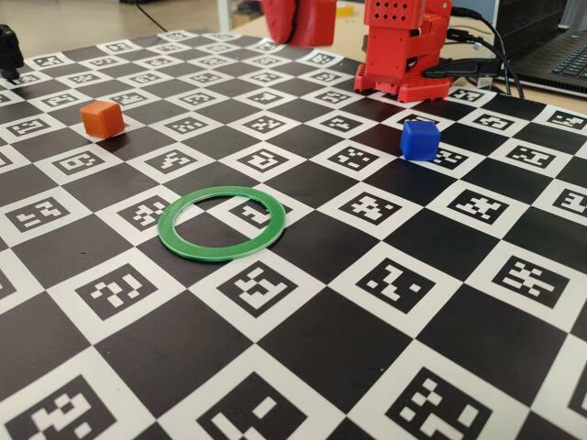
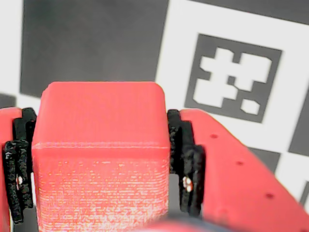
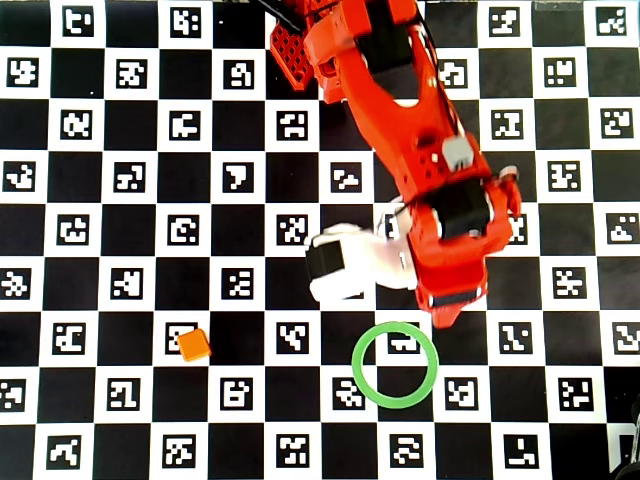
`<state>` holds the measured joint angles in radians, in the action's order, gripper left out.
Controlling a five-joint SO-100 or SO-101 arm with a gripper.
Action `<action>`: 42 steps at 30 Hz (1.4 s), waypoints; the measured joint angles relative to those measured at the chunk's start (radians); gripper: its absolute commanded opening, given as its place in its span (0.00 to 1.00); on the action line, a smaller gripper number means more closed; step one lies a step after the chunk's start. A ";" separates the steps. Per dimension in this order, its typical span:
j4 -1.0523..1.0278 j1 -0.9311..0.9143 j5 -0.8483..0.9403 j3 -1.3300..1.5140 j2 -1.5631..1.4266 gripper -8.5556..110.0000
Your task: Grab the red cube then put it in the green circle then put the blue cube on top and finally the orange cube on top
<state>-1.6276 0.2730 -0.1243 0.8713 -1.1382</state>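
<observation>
Gripping red cube, claw above board

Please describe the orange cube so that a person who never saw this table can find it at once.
In the fixed view, start at the green circle on the checkered marker board, then look toward the far left. The orange cube sits there alone on a white marker square. The blue cube is far right.
</observation>
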 measured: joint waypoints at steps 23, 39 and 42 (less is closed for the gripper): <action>0.221 -0.086 0.037 -0.153 0.391 0.16; 0.258 -0.097 0.044 -0.153 0.413 0.16; 0.262 -0.097 0.044 -0.153 0.413 0.16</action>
<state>-1.3652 0.1764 -0.0798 0.7179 -0.7256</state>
